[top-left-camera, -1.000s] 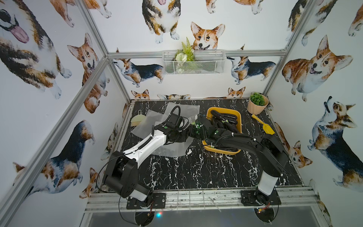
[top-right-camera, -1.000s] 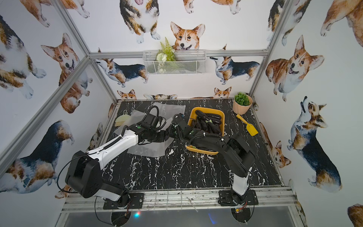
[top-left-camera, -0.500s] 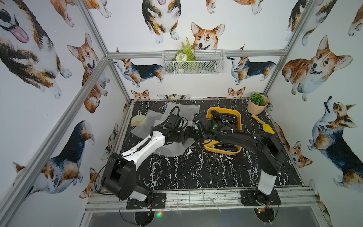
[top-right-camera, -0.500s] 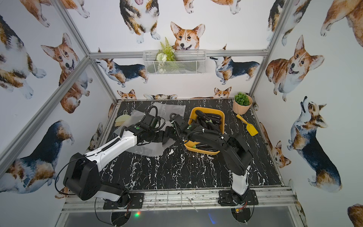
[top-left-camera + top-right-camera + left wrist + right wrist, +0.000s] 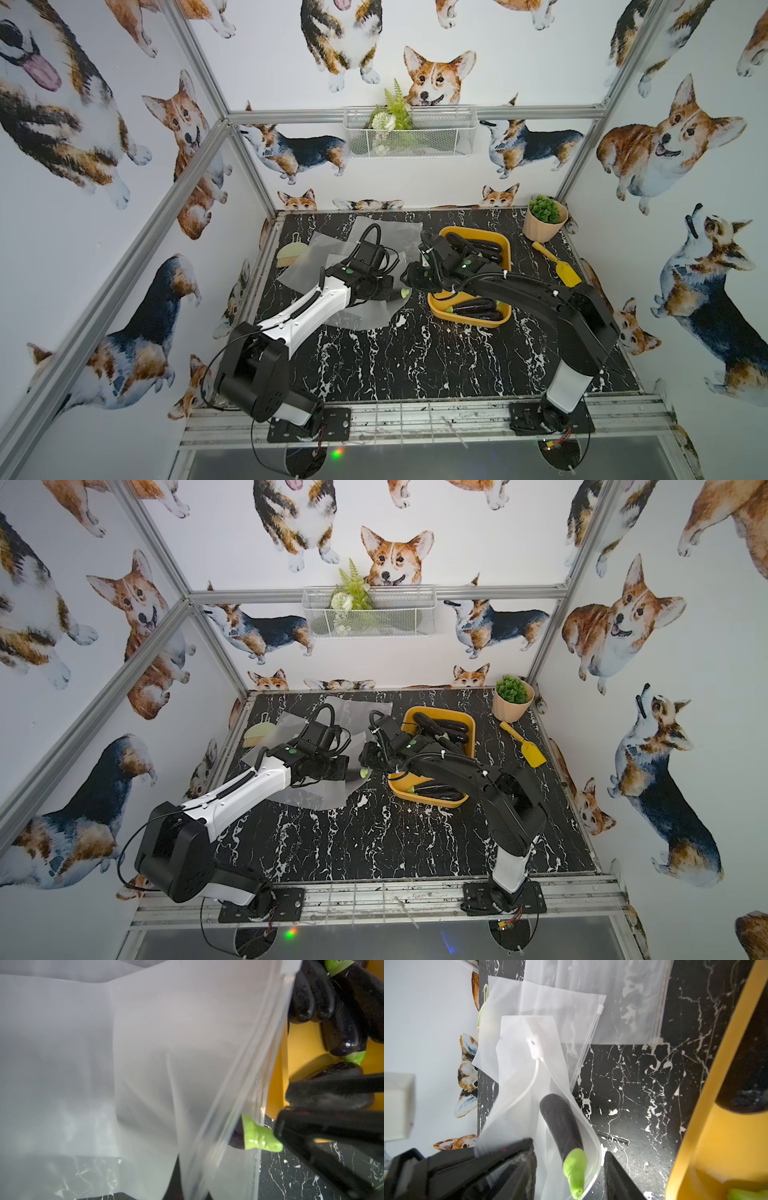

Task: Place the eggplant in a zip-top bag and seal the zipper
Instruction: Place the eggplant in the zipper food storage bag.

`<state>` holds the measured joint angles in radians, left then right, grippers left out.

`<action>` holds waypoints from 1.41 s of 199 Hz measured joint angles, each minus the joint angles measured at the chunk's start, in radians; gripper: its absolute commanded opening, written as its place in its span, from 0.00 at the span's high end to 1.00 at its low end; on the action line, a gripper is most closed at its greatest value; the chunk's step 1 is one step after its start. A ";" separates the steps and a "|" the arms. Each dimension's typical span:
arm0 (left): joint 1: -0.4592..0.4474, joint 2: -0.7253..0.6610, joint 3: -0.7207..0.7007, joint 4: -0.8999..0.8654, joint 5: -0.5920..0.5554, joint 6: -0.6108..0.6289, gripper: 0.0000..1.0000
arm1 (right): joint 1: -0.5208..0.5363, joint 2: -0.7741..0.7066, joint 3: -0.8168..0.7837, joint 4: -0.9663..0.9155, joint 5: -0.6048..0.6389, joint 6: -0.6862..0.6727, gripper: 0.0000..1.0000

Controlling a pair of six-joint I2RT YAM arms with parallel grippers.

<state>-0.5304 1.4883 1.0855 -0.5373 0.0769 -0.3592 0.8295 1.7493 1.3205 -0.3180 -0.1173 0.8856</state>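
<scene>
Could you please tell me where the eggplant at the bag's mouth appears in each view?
In a top view: eggplant stem at the bag mouth.
In a top view: likewise.
Left wrist: stem pokes from the bag's mouth.
Right wrist: dark body inside the bag.
Shared landmark: yellow tray.

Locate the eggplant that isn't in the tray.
In the right wrist view, the eggplant lies mostly inside the zip-top bag, its green stem at the mouth within the open right tool, left of the yellow tray.

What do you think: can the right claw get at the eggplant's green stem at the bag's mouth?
Probably yes: the stem sits at the bag's open mouth, between the right claw's spread fingers, nothing in between.
</scene>
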 measured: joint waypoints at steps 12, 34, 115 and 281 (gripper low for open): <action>0.000 0.008 0.006 0.000 0.000 0.000 1.00 | 0.017 -0.028 -0.036 -0.006 0.001 0.000 0.52; 0.000 0.021 0.010 0.000 0.000 0.000 1.00 | 0.051 -0.072 -0.069 -0.006 0.012 0.000 0.54; 0.000 0.021 0.020 0.000 0.010 0.004 1.00 | 0.039 0.027 -0.032 0.032 0.002 0.002 0.79; 0.031 0.047 -0.018 0.043 0.067 0.000 1.00 | -0.089 -0.026 0.019 -0.017 -0.079 -0.106 0.52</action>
<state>-0.4995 1.5352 1.0676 -0.4942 0.1440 -0.3588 0.7403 1.7237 1.3399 -0.3351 -0.1959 0.7799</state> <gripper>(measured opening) 0.050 0.454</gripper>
